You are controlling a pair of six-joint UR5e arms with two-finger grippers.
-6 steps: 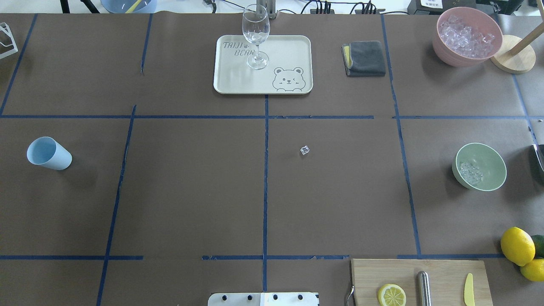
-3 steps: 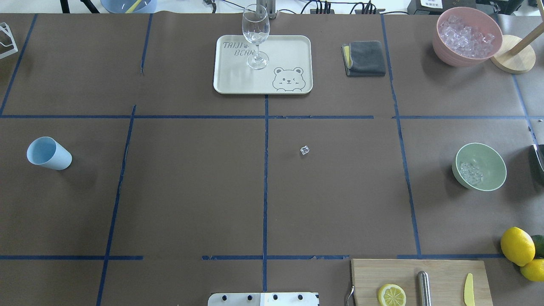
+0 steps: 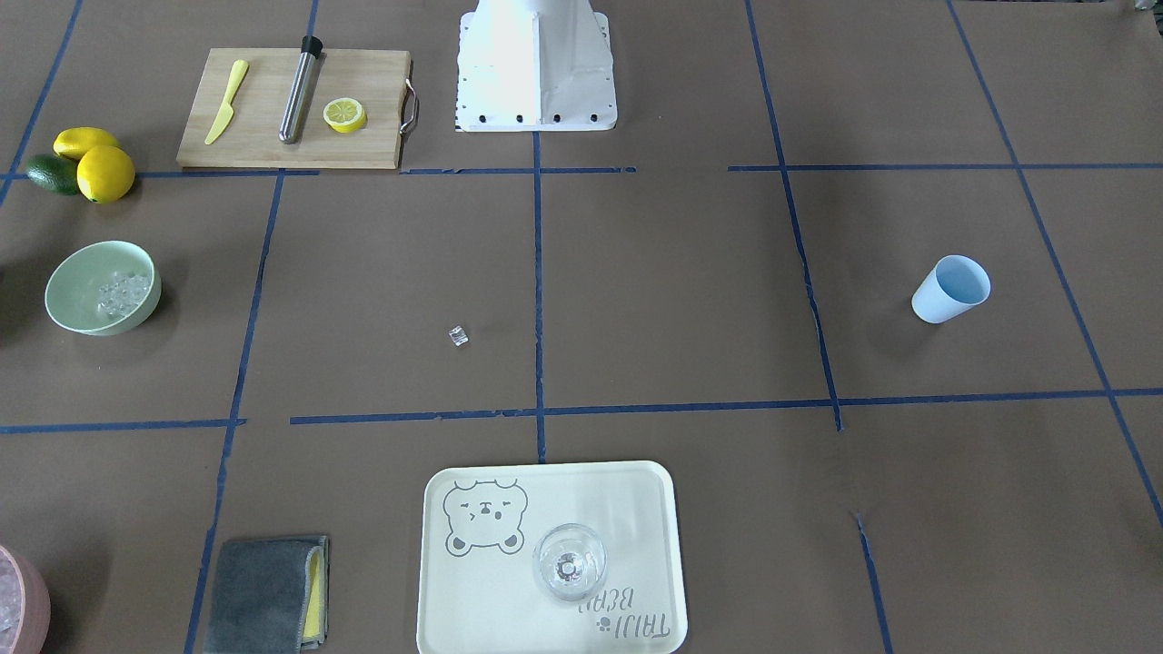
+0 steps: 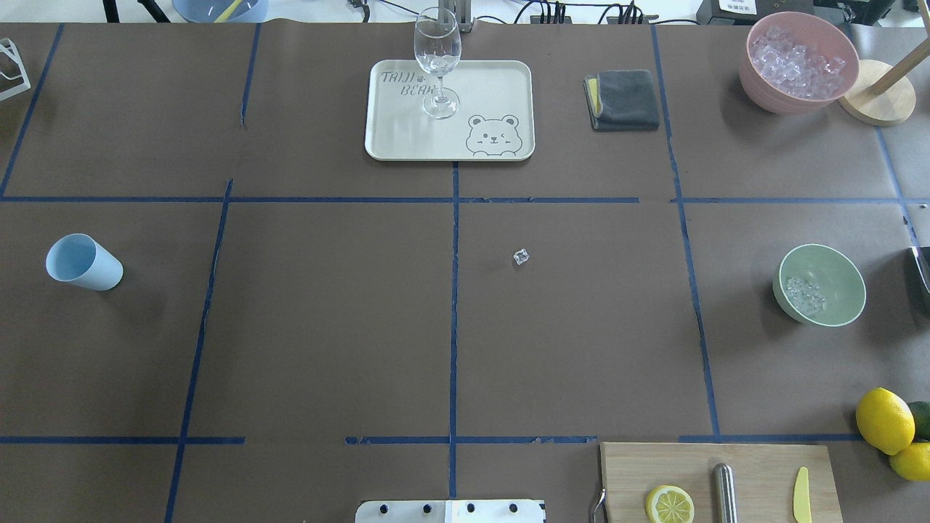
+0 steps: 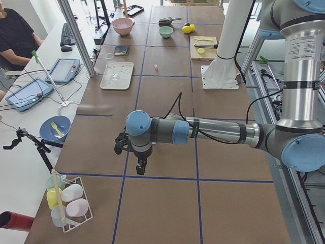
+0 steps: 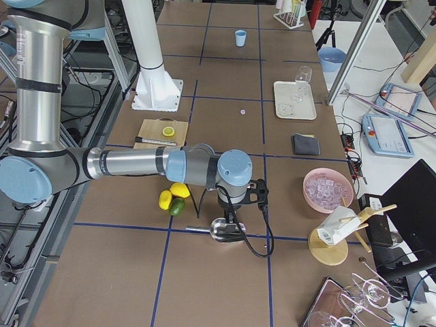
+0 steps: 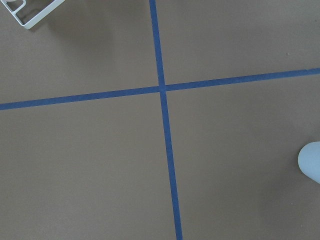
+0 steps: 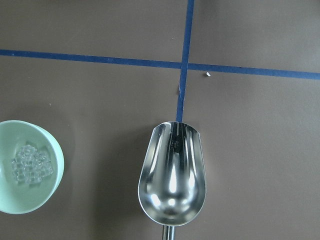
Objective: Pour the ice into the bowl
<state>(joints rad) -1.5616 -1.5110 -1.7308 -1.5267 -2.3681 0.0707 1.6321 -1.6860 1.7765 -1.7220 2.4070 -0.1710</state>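
Note:
The mint-green bowl (image 4: 846,276) stands at the table's right side with a small heap of ice (image 4: 803,294) in it. It also shows in the front view (image 3: 77,313) and in the right wrist view (image 8: 12,200). One stray ice cube (image 4: 521,256) lies near the table's middle. An empty metal scoop (image 8: 172,175) lies on the table right of the bowl. My right gripper (image 6: 229,219) hangs over the scoop; I cannot tell if it is open. My left gripper (image 5: 139,168) hangs over bare table at the far left; its state is unclear too.
A pink bowl (image 4: 759,87) full of ice stands at the back right. A light blue cup (image 4: 83,263) stands at the left. A tray (image 4: 494,87) with a wine glass (image 4: 438,62), a grey cloth (image 4: 625,99), lemons (image 4: 884,420) and a cutting board (image 4: 755,465) are around.

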